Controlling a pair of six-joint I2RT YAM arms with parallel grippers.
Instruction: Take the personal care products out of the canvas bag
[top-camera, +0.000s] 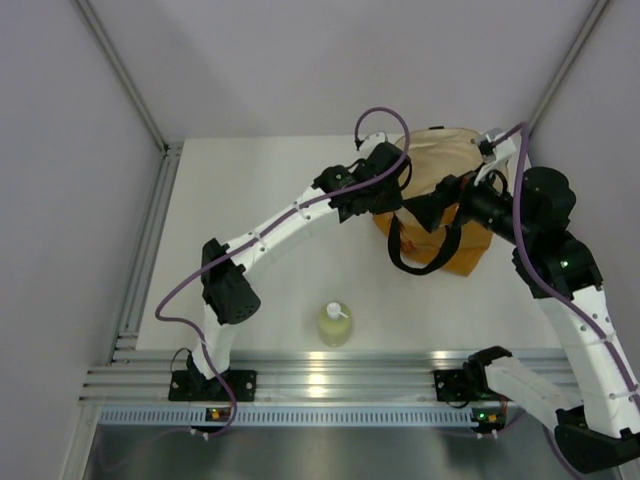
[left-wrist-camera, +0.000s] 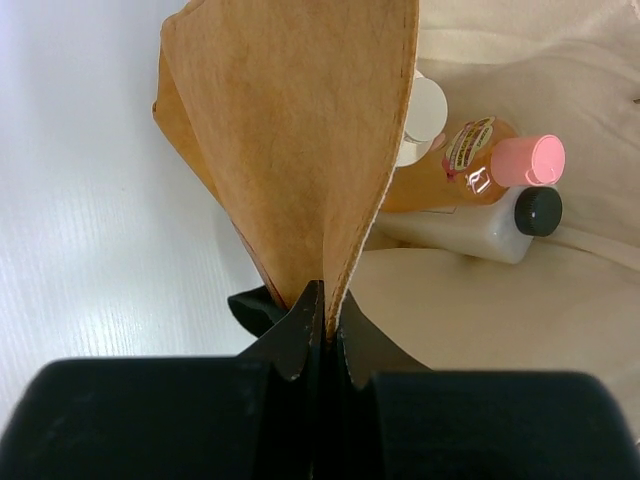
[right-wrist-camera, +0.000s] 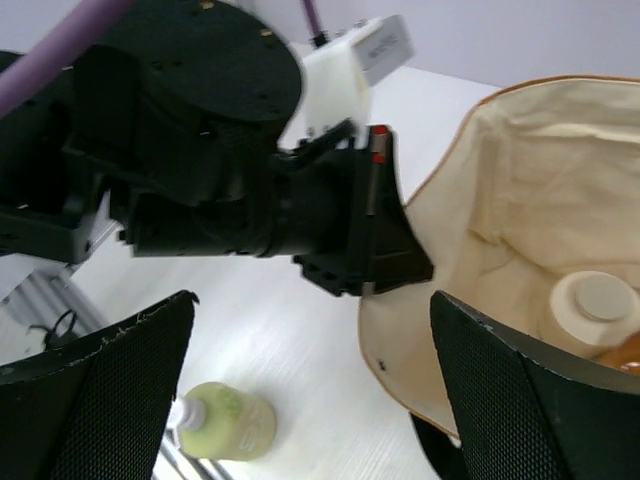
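**Three containers in the bag, one out**

The left hand (left-wrist-camera: 322, 300) is clamped on the rim of the mustard-tan canvas bag (left-wrist-camera: 300, 130). The right hand (right-wrist-camera: 312, 300) hangs spread wide and empty at the bag's mouth. Inside lie a cream round jar (right-wrist-camera: 590, 305), an orange pink-capped bottle (left-wrist-camera: 480, 160) and a white black-capped bottle (left-wrist-camera: 480, 228). A yellow-green pump bottle (top-camera: 334, 324) stands on the white tabletop (top-camera: 250, 200), at 7 o'clock from the bag.

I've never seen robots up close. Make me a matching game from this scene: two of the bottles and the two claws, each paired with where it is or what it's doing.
Things:
1. yellow-green bottle with white pump
2. orange bottle with pink cap
3. left gripper
4. right gripper

Places or states:
A. open, holding nothing
B. lying inside the mustard-tan canvas bag
C. on the white table, outside the bag
D. shut on the bag's rim

Pairs: 1-C, 2-B, 3-D, 4-A
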